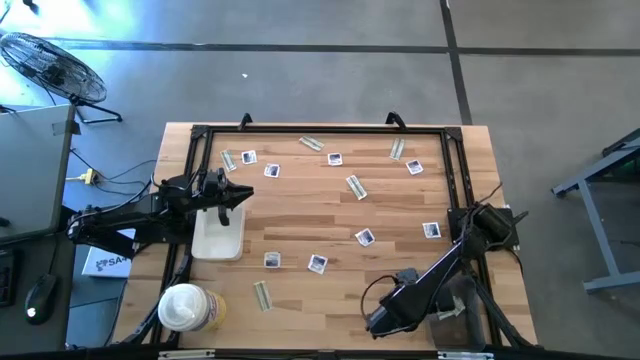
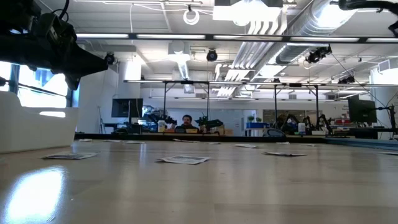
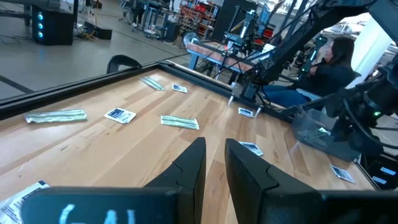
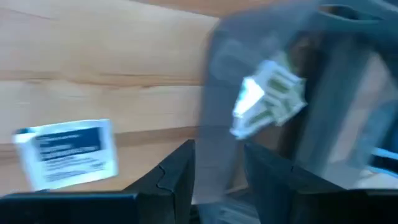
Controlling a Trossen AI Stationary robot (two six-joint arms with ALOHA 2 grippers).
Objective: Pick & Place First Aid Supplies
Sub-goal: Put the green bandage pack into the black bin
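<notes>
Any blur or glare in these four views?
Right wrist view: motion blur smears a square white packet and a crumpled strip. Low view: window glare on the table, ceiling lights blown out. Left wrist view: mostly sharp, left gripper soft up close. High view: even light, mild sheen on the floor.

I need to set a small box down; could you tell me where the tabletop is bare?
Bare wood lies mid-table, between the white rectangular tray and the square white packet. The far edge is crowded with packets and pale grey-green strips.
</notes>
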